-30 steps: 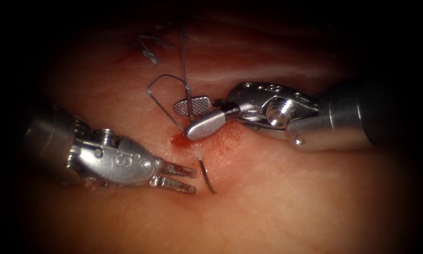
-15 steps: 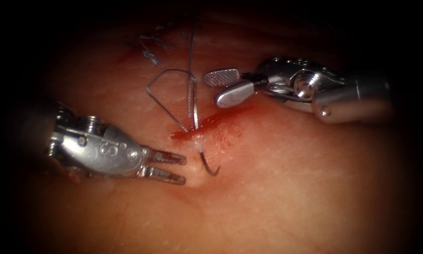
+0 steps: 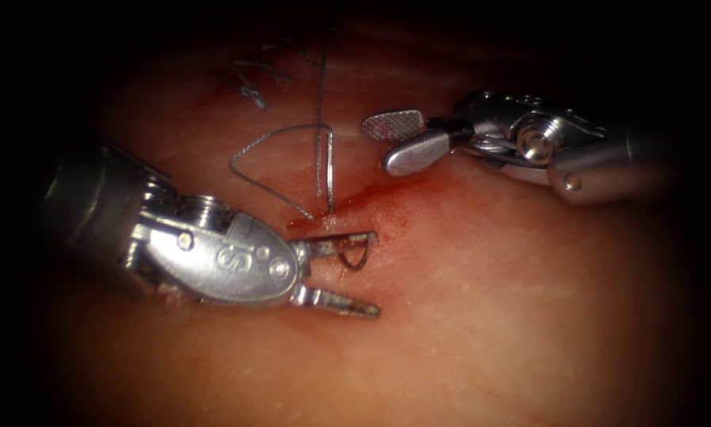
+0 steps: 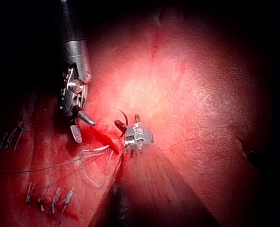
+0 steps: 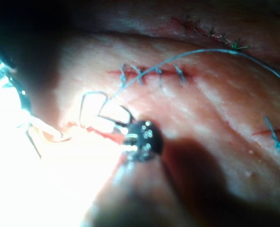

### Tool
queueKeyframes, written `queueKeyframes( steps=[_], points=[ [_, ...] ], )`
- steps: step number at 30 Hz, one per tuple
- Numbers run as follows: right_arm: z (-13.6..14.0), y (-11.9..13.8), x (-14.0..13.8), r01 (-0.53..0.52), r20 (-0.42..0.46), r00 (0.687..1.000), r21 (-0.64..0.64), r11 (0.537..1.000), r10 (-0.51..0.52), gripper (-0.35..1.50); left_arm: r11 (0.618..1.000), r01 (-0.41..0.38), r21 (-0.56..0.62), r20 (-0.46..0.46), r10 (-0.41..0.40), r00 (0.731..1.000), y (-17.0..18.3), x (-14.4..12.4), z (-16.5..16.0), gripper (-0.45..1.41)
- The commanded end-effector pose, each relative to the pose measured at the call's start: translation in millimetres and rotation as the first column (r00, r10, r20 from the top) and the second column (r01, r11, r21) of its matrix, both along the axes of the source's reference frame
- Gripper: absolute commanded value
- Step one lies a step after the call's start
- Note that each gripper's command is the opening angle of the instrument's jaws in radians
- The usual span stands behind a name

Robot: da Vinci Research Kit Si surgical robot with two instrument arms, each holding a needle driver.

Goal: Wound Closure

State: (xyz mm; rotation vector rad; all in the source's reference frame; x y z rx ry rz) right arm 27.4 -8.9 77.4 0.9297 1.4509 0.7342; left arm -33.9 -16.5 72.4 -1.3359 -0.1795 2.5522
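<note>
The curved needle is in the tissue; a short hooked length with its tip stands out just below the left end of the cut. My left tool is open with one jaw on each side of that length, the upper jaw touching it, and holds nothing. In the left wrist view the needle rises beside the left tool. My right tool hangs open above the cut's right part and holds nothing. Thread runs down into the cut, with a loop lying to its left.
Red fluid lies along the cut. Earlier stitches sit at the back left, and show as a stitched row in the right wrist view. The right tool stands close beside the cut in the left wrist view.
The right tool lifted away from the cut, up and to the right, jaws open. The left tool moved right and set its open jaws around the protruding needle.
</note>
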Motion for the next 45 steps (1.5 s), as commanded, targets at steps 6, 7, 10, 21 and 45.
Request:
queueKeyframes(
  steps=[6,7,10,21,45],
  points=[
    [0.4,-0.4,1.1,-0.002,-0.001,1.000,-0.001,1.000,0.002,1.31,1.000,0.000,-0.009,-0.002,0.000,1.000,-0.4,-0.6,2.1,0.17],
    [0.4,-0.4,1.1,-0.002,0.000,1.000,-0.001,1.000,0.002,1.31,1.000,-0.003,-0.013,-0.002,0.003,1.000,-0.4,-0.8,2.1,0.10],
    [0.4,-0.5,1.2,-0.002,0.000,1.000,-0.002,1.000,0.002,1.31,1.000,0.008,0.004,-0.002,-0.008,1.000,-0.3,-0.8,1.7,-0.37],
    [0.1,-0.8,1.2,-0.002,-0.001,1.000,-0.001,1.000,0.002,1.31,0.979,0.119,0.164,-0.009,-0.119,0.993,0.2,0.5,0.6,-0.45],
    [-2.0,-2.7,1.0,0.045,-0.022,0.999,0.010,0.999,-0.044,1.11,0.650,-0.085,0.755,0.260,-0.178,0.949,1.5,1.7,-13.0,-0.45]
  ],
)
